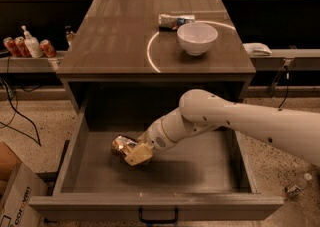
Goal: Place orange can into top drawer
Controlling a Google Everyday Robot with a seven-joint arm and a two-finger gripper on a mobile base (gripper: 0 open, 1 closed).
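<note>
- The gripper (132, 151) is inside the open top drawer (210, 168), left of centre in the lower half of the frame. Its fingers are opening around the orange can (120, 145).
- The can lies roughly on its side, close to the drawer floor. Contact with the floor cannot be confirmed.
- Keep opening the fingers until the can is free. A can on its side is likely to roll if dropped.
- Release away from the left wall and front panel.
- Withdraw upward, clearing the cabinet top that carries the white bowl (197, 37) and the silver-and-blue can (175, 20).
</note>
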